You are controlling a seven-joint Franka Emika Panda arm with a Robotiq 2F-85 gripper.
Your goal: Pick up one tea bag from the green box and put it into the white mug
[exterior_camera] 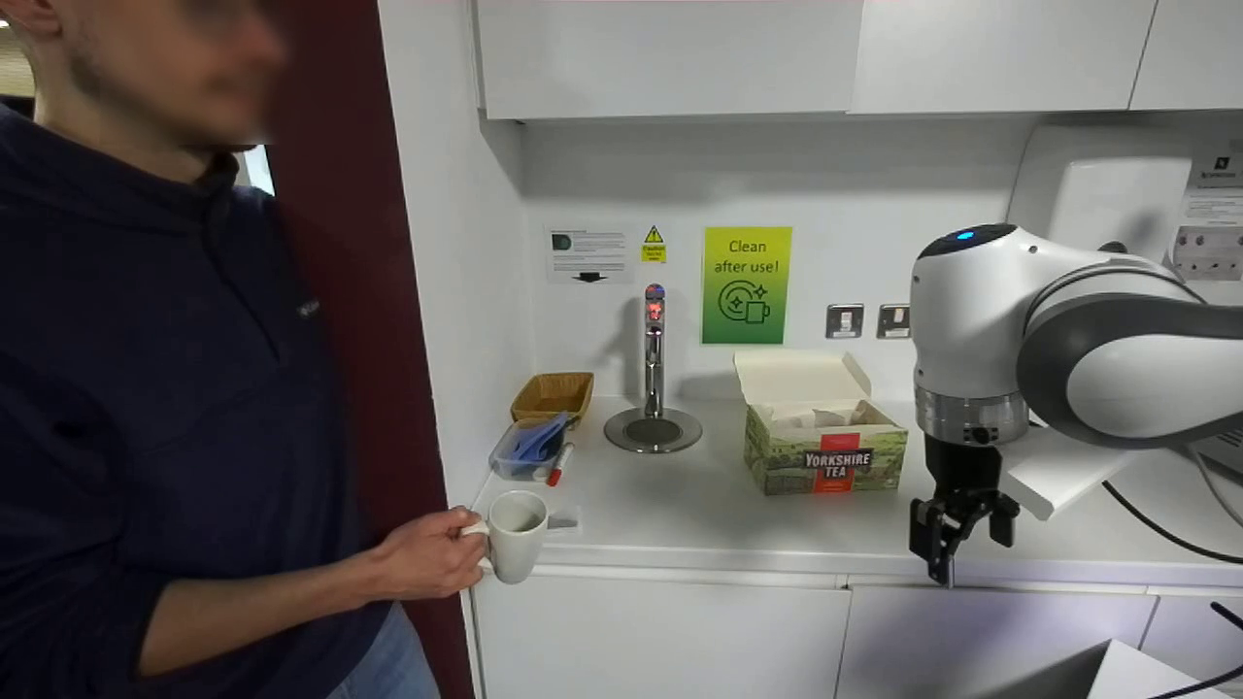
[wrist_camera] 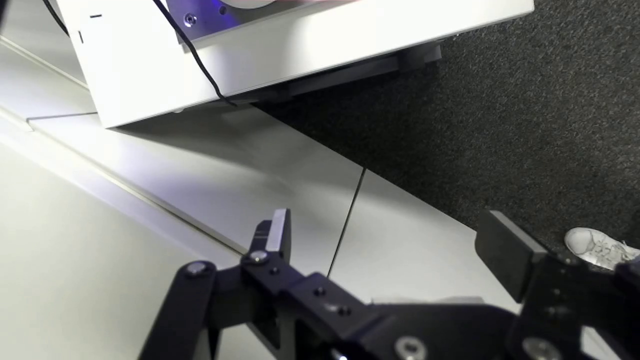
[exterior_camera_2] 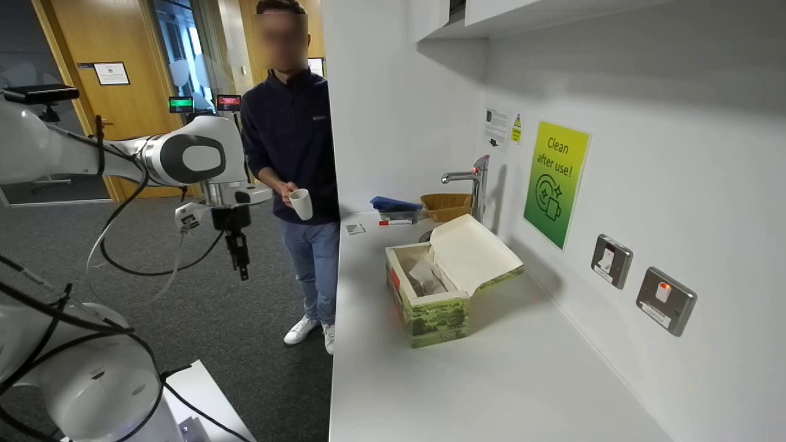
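Observation:
The green box (exterior_camera: 777,471) stands on the counter with its lid flipped back. Pale tea bags (exterior_camera_2: 427,276) show inside it. A person standing at the counter's far end from the robot base holds the white mug (exterior_camera: 518,549) by its handle, tilted, just off the counter's front edge; the mug (exterior_camera_2: 301,205) is also in the person's hand in an exterior view. My gripper (exterior_camera: 973,553) hangs pointing down in front of the counter, beside the box and apart from it. In the wrist view the gripper (wrist_camera: 395,242) is spread wide with nothing between its pads (wrist_camera: 510,250).
Behind the mug lie a small flat packet (exterior_camera: 564,521), a red marker (exterior_camera: 560,464), a clear tub with blue cloth (exterior_camera: 529,451) and a yellow-brown basket (exterior_camera: 554,393). A tap (exterior_camera: 655,359) rises beside the box. The counter edge (exterior_camera: 699,553) runs close to my gripper.

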